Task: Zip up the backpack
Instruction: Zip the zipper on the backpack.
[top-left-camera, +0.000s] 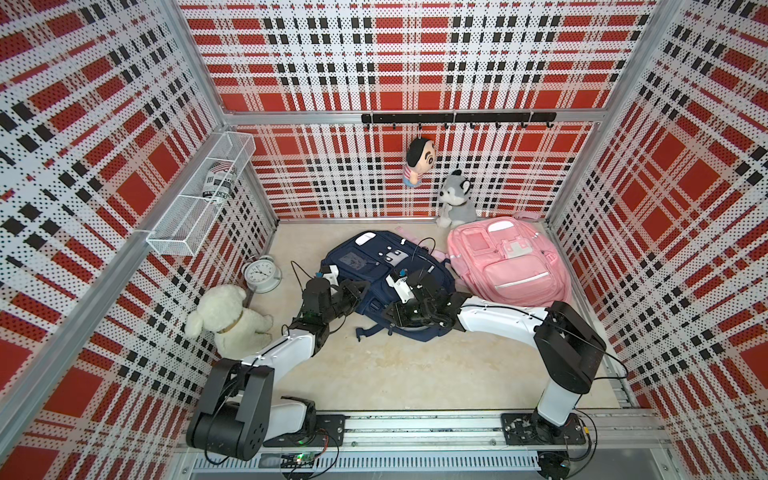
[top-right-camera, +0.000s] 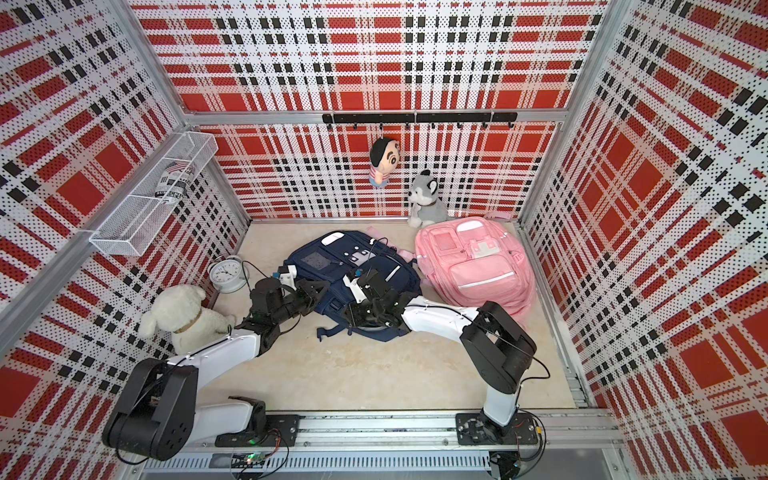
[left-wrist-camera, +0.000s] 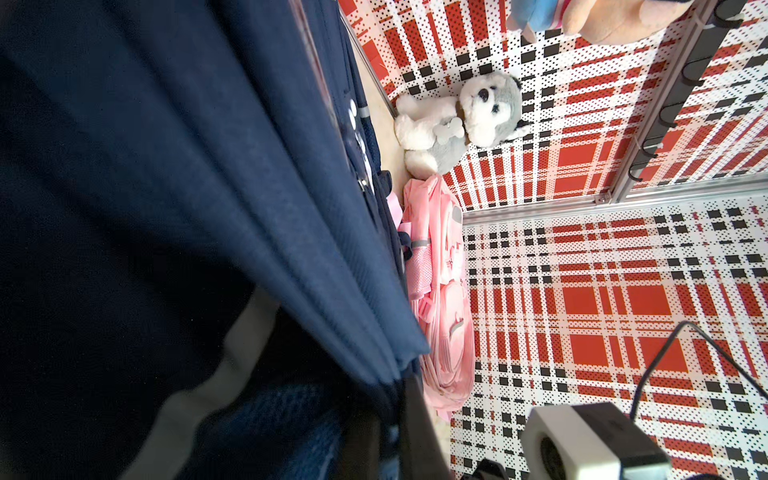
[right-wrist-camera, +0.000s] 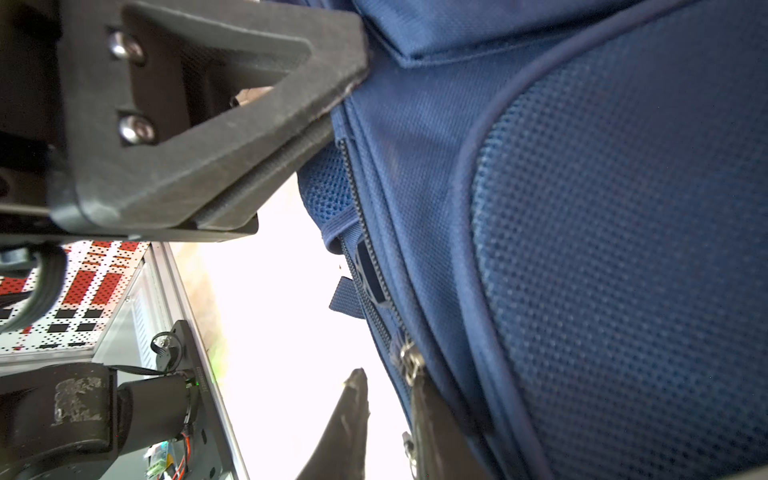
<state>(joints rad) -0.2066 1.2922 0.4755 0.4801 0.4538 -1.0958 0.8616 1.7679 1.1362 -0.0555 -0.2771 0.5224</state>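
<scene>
The dark navy fabric backpack (top-left-camera: 365, 266) lies flat near the middle of the beige bench (top-left-camera: 395, 374), just beside the pink fabric backpack (top-left-camera: 511, 266). Both arms reach onto its near edge.

The left tool (top-left-camera: 358, 291) is at the side of the bag toward the left arm, its fingers pressed together. In the left wrist view navy cloth gathers into folds right at them, so it appears to pinch the backpack's fabric.

The right tool (right-wrist-camera: 357, 220) is at the bag's near rim. Its fingers stand apart with nothing gripped, and one of them touches the cloth. In the right wrist view the black zipper track (right-wrist-camera: 352, 174) runs along the rim from the left tool toward the right tool's fingertips, with its teeth parted partway along. The small metal zipper slider (right-wrist-camera: 409, 362) sits at the closed end, just beside the finger touching the cloth.

So the right tool is the nearer one, but the slider lies to one side of its gap, not centred. The coming move probably calls for shifting along the track until the pull sits between the fingers, then drawing it toward the parted teeth.
</scene>
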